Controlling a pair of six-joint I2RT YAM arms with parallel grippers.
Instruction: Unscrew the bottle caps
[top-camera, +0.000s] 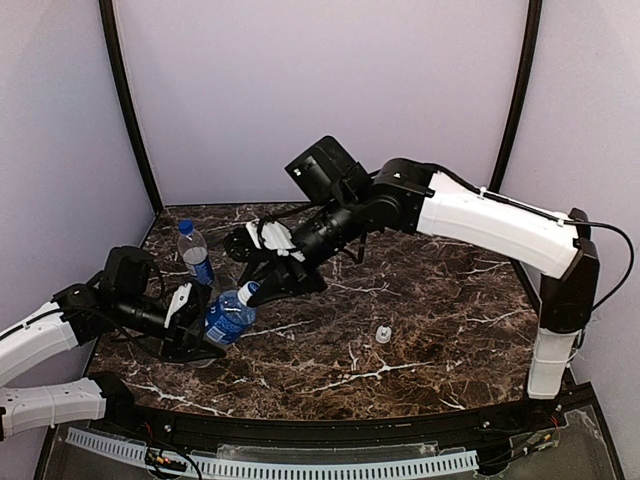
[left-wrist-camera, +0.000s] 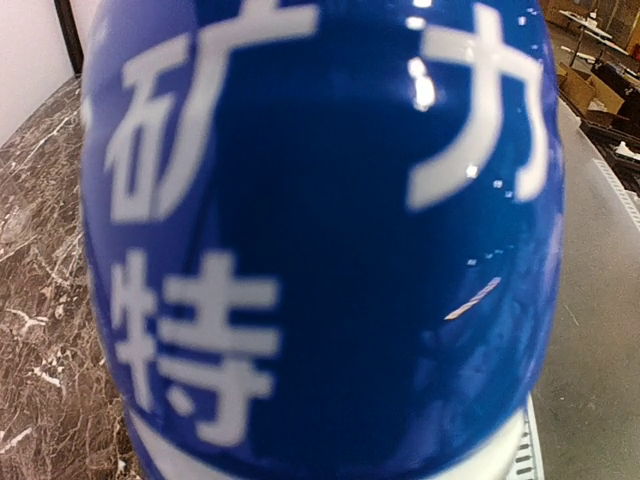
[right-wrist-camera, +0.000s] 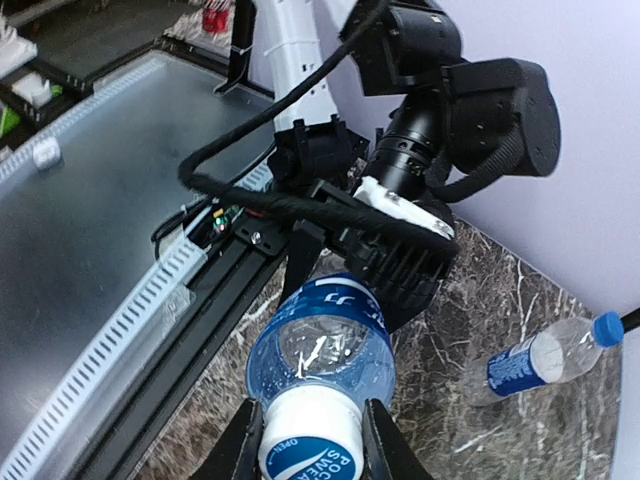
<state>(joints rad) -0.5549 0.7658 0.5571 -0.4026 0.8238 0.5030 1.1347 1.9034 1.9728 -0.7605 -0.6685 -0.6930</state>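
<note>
My left gripper (top-camera: 203, 324) is shut on a blue-labelled bottle (top-camera: 230, 318) and holds it tilted above the table's left front. The label (left-wrist-camera: 320, 240) fills the left wrist view and hides the fingers. My right gripper (right-wrist-camera: 312, 452) is shut on this bottle's pale blue-and-white cap (right-wrist-camera: 310, 440), with one finger on each side; it also shows in the top view (top-camera: 251, 293). A second blue-labelled bottle (top-camera: 195, 254) with its dark blue cap (top-camera: 185, 227) on stands behind at the left. A loose white cap (top-camera: 383, 334) lies on the table. The unlabelled bottle is out of view.
The dark marble table (top-camera: 440, 300) has purple walls at the back and both sides. A black rail with a white slotted strip (top-camera: 330, 465) runs along the near edge. The second bottle (right-wrist-camera: 540, 362) shows at the right of the right wrist view.
</note>
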